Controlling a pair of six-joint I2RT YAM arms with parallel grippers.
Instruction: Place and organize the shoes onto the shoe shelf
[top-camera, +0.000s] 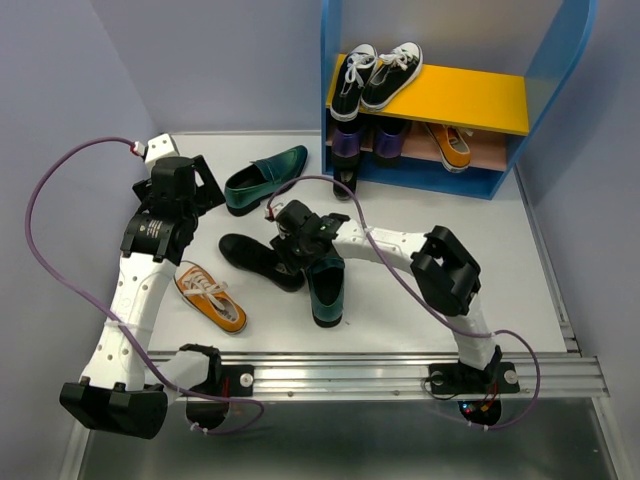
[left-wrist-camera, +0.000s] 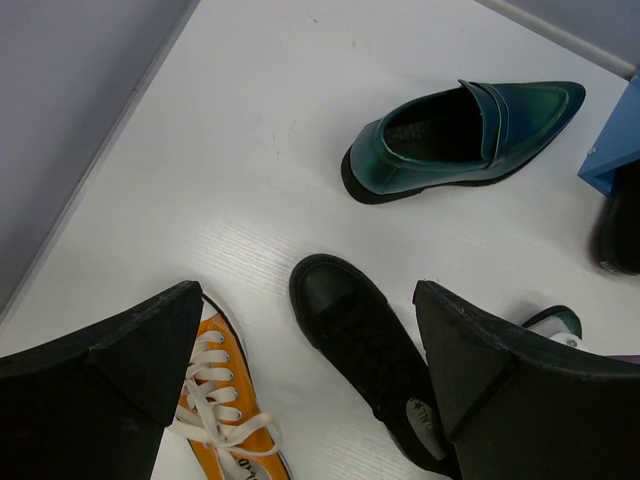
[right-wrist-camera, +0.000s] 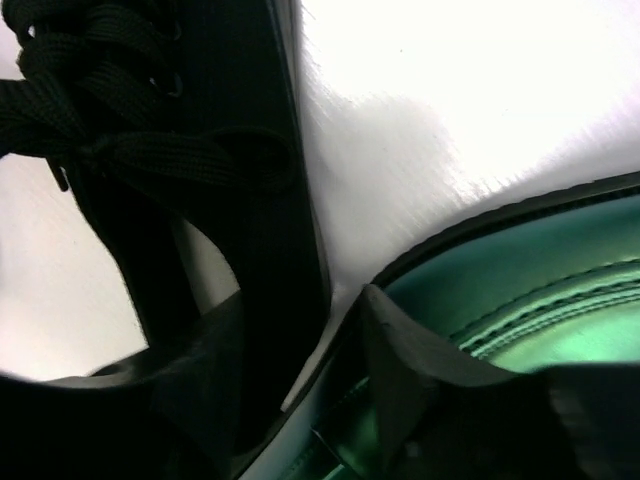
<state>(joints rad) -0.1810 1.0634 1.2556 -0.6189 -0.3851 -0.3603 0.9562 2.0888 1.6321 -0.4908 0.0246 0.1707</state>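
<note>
At the bottom of your top view, the metal rail (top-camera: 400, 372) marks the near edge of the white table (top-camera: 560, 290). The widest bare stretch lies at the right, between the right arm's elbow and the shelf.

Lower left, an orange canvas sneaker with white laces (top-camera: 210, 298) lies beside the left arm. At centre, a shiny dark green loafer (top-camera: 327, 290) lies just beside a plain black lace-up low shoe (top-camera: 250, 258). Your right gripper (top-camera: 292, 243) is down on that black shoe, jaws half apart astride its side wall. In the wrist view one pad (right-wrist-camera: 400, 350) stands just off the wall, crowded by the loafer's rim, so nothing is clamped.

Your left gripper (left-wrist-camera: 308, 300) hangs wide open above the table, holding nothing. Beyond it, the second green loafer (top-camera: 265, 178) lies alone.

Upper right stands the blue-sided shoe shelf (top-camera: 565, 90), with another black shoe (top-camera: 344, 182) at its foot. Its yellow upper board (top-camera: 480, 100) carries black sneakers with white laces (top-camera: 375, 75) at the left end and is bare to the right. The lower board holds purple shoes (top-camera: 350, 142) and the other orange sneaker (top-camera: 452, 146).
</note>
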